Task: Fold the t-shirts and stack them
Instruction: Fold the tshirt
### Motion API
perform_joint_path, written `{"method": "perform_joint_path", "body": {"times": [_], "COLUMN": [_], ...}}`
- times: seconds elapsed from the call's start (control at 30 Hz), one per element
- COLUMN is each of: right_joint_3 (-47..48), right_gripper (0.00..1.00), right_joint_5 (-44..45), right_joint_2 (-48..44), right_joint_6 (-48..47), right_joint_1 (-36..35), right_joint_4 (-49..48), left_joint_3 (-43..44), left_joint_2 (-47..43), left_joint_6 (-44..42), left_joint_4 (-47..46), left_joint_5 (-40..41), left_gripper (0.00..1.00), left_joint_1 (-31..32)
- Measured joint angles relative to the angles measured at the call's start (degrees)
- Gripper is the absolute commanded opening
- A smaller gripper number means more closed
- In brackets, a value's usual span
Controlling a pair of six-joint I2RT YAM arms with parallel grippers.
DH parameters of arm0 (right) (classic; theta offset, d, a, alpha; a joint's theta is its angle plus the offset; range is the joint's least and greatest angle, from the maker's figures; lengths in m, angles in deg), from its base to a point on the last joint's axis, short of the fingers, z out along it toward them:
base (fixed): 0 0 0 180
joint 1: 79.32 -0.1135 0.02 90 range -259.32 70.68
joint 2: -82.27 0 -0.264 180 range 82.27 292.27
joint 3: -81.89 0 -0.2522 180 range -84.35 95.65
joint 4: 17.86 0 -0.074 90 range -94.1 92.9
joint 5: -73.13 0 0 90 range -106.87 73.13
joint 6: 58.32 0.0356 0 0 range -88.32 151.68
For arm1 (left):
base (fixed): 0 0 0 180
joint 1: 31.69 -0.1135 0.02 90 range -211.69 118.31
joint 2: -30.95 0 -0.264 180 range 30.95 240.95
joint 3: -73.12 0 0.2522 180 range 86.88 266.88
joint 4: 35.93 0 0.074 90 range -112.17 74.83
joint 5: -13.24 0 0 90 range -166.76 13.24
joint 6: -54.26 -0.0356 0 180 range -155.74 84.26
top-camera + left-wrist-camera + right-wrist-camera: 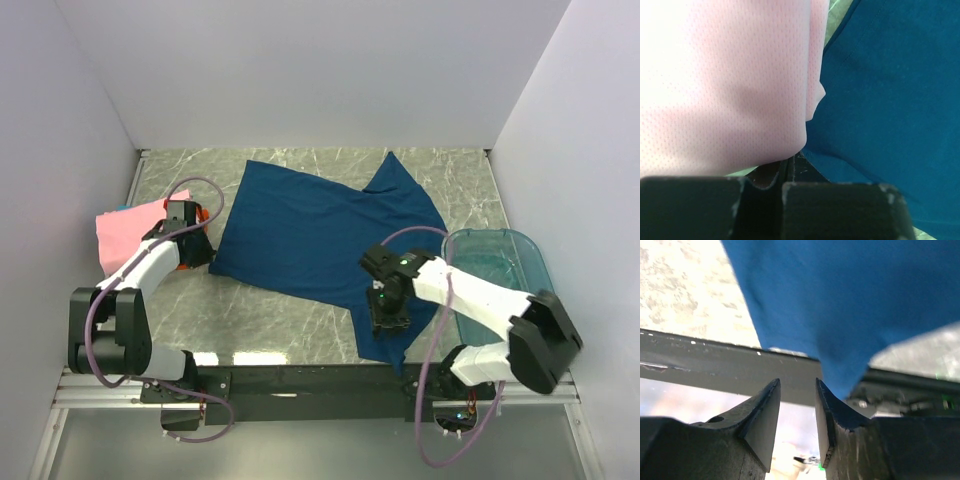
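Observation:
The large navy t-shirt [310,235] lies spread flat mid-table, its near corner hanging over the front edge. A pink t-shirt [125,232] lies at the far left, with a bit of orange cloth [203,213] beside it. My left gripper [196,245] sits between the pink shirt and the navy shirt's left corner. In the left wrist view this gripper [790,162] is shut, with pink cloth [720,85] to its left and navy cloth [890,90] to its right. My right gripper [388,308] hovers over the navy shirt's near corner. In the right wrist view it [796,382] is open and empty, with navy cloth [850,295] just beyond its tips.
A translucent teal tub [495,262] stands at the right, close to the right arm. White walls enclose the marble table [270,310] on three sides. The black front rail [715,370] runs below the right gripper.

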Motion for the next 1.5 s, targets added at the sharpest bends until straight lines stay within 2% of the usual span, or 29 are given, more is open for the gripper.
{"method": "perform_joint_path", "body": {"times": [0.3,0.87,0.93,1.0,1.03,1.17,1.5], "right_joint_3": [0.1,1.4,1.5,1.5,1.4,0.9,3.4], "right_gripper": [0.38,0.37,0.31,0.23,0.15,0.02,0.0], "right_joint_5": [-2.4,-4.3,-4.3,-4.2,-4.2,-4.5,-7.4], "right_joint_2": [10.1,18.9,18.9,18.9,18.9,18.9,20.4], "right_joint_6": [-4.5,-5.7,-5.2,-4.4,-4.1,-3.0,-4.8], "right_joint_1": [-6.2,-12.1,-12.6,-12.9,-12.9,-13.0,-13.2], "right_joint_4": [-9.6,-13.8,-13.9,-13.9,-14.1,-15.1,-16.4], "left_joint_3": [1.3,1.6,1.6,1.6,1.6,1.6,1.6], "left_joint_2": [0.7,2.1,2.1,2.1,2.1,2.1,1.9], "left_joint_6": [0.0,-0.2,-0.2,-0.2,-0.2,-0.2,-0.7], "left_joint_4": [0.0,0.1,0.2,0.2,0.1,0.1,0.2], "left_joint_5": [0.0,-0.2,-0.2,-0.2,-0.2,-0.2,-0.2], "left_gripper": [0.0,0.01,0.0,0.0,0.01,0.0,0.0], "left_joint_1": [0.0,0.0,0.0,0.0,0.0,0.0,0.0]}}
